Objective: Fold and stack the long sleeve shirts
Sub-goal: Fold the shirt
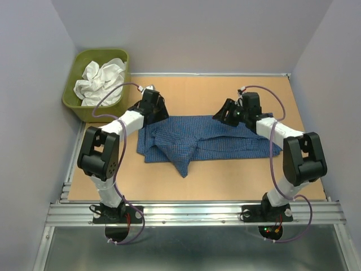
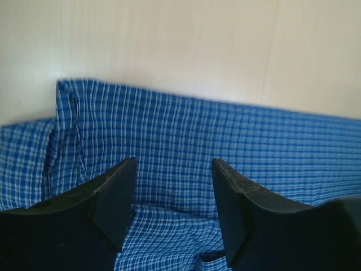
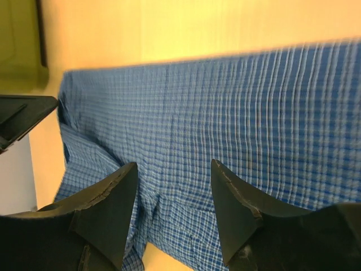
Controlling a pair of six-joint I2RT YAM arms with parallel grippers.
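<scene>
A dark blue checked shirt (image 1: 208, 141) is laid flat on the pale wooden table (image 1: 237, 186), near its middle. It is folded into a long, narrow band whose long axis runs left to right across the table. A pointed flap of cloth is turned out from the band's left half towards the near edge. The weave is seen in the wrist views as a fine grid of white lines on blue; the cloth is thin, soft and lightly creased, with a straight folded far edge.

A plain white garment (image 1: 101, 78) is crumpled in loose folds inside an olive-green plastic tub (image 1: 72, 73) with rounded corners, set at the table's far left corner, close beside the shirt's left end.

The left gripper (image 2: 174, 169) is held over the band's far left corner, its dark wedge-shaped jaws spread with nothing pinched between them. The right gripper (image 3: 174, 169) is held over the band's far right part, its jaws likewise spread and empty, with only checked cloth seen below them.
</scene>
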